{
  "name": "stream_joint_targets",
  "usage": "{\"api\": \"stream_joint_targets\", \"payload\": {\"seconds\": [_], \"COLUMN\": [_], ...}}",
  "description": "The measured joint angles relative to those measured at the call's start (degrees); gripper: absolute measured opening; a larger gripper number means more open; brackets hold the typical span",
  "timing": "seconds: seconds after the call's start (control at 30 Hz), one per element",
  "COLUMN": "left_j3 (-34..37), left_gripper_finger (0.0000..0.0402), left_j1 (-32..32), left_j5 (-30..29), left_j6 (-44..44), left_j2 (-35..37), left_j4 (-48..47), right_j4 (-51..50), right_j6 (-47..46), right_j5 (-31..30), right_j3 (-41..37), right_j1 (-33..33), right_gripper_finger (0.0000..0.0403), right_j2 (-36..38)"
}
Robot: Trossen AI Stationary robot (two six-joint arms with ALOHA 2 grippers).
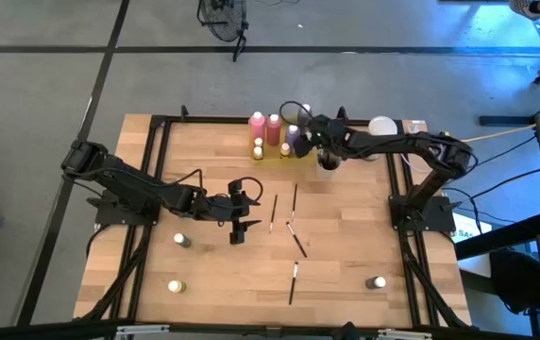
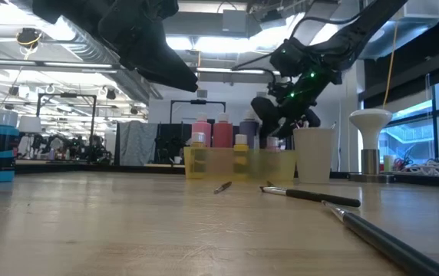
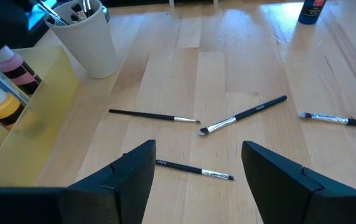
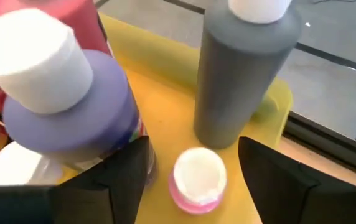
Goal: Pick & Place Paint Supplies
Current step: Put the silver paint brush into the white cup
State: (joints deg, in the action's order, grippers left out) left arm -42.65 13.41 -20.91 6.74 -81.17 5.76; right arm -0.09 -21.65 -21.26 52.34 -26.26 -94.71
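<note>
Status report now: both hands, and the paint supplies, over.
Right hand open over yellow tray, small pink bottle below it, released. Left hand open above brushes on table. Nothing blocking.

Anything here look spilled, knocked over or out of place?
Nothing spilled or toppled. Thin dark-handled paintbrushes lie scattered at odd angles on the wooden table, and small pale-capped bottles stand stray, far from the translucent yellow tray.

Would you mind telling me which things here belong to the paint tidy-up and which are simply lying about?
Part of the job:
- paint bottles in the tray
- small bottles loose on the table
- brushes on the table
- yellow tray

Just there:
- cup
</note>
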Motion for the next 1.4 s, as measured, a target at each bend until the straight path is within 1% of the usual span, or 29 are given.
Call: {"api": "stream_joint_targets", "payload": {"seconds": [0.1, 0.27, 0.4, 0.47, 0.6, 0.7, 0.83, 0.93, 1.1, 1.13, 1.17, 1.23, 1.33, 1.4], "left_j3": [0.0, 0.0, 0.0, 0.0, 0.0, 0.0, 0.0, 0.0, 0.0, 0.0, 0.0, 0.0, 0.0, 0.0], "left_gripper_finger": [0.0235, 0.0233, 0.0235, 0.0235, 0.0233, 0.0234, 0.0235, 0.0233, 0.0235, 0.0235, 0.0235, 0.0234, 0.0233, 0.0234], "left_j1": [0.0, 0.0, 0.0, 0.0, 0.0, 0.0, 0.0, 0.0, 0.0, 0.0, 0.0, 0.0, 0.0, 0.0], "left_j5": [0.0, 0.0, 0.0, 0.0, 0.0, 0.0, 0.0, 0.0, 0.0, 0.0, 0.0, 0.8, 2.2, 3.2], "left_j6": [0.0, 0.0, 0.0, 0.0, 0.0, 0.0, 0.0, 0.0, 0.0, 0.0, 0.0, 0.0, 0.0, 0.0], "left_j2": [0.0, 0.0, 0.0, 0.0, 0.0, 0.0, 0.0, 0.0, 0.0, 0.0, 0.0, 0.0, 0.0, 0.0], "left_j4": [0.0, 0.0, 0.0, 0.0, -0.3, -0.4, -0.4, -0.5, -0.5, -0.5, -0.5, -0.9, -1.4, -1.7], "right_j4": [-1.1, -5.5, -9.4, -11.4, -13.4, -13.4, -13.3, -13.8, -15.1, -15.5, -16.3, -17.5, -18.2, -18.1], "right_j6": [0.4, 1.5, 1.2, -0.2, -0.8, 1.9, 4.1, 4.1, 4.1, 4.1, 4.2, 4.9, 6.5, 7.6], "right_j5": [-0.7, -4.3, -4.0, -1.5, 7.4, 14.4, 25.3, 35.4, 56.6, 59.5, 61.1, 61.7, 61.7, 60.0], "right_j3": [0.0, 0.0, 0.0, 0.0, 0.0, 0.0, 0.0, 0.0, 0.0, 0.0, 0.0, 0.0, 0.0, 0.0], "right_j1": [0.0, 0.0, 0.1, 0.5, 1.2, 2.0, 3.7, 5.9, 10.7, 11.8, 13.0, 15.3, 18.6, 21.0], "right_gripper_finger": [0.0247, 0.0247, 0.0247, 0.0247, 0.0247, 0.0247, 0.0247, 0.0247, 0.0247, 0.0247, 0.0247, 0.0247, 0.0247, 0.0247], "right_j2": [1.6, 5.7, 9.9, 12.3, 17.3, 21.5, 26.4, 28.5, 28.7, 28.7, 28.7, 28.7, 28.7, 28.2]}}
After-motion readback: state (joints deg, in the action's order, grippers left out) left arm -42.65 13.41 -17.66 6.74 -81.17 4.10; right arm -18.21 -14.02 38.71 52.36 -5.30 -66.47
